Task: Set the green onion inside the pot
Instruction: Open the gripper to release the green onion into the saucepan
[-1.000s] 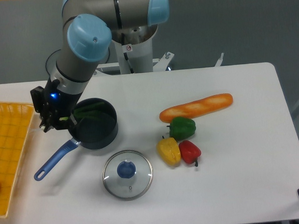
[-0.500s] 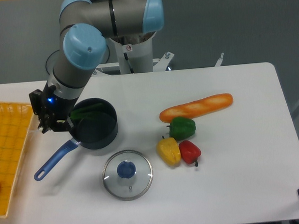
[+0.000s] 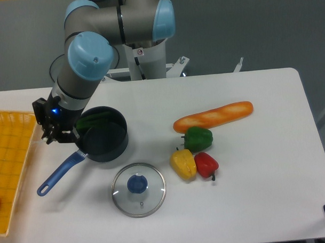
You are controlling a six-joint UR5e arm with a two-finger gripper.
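We see the green onion held by the gripper, leaves inside the pot against its far-left wall, so the placing is not done yet. The gripper sits just left of the rim; we cannot tell how wide its fingers stand. Release and withdrawal seem left.

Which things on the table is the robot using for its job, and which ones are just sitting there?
For the job:
green onion, held by the gripper with its leaves in the pot
pot
end effector, beside the pot's left rim

Just lying about:
glass lid
baguette
green pepper
yellow pepper
red pepper
yellow basket
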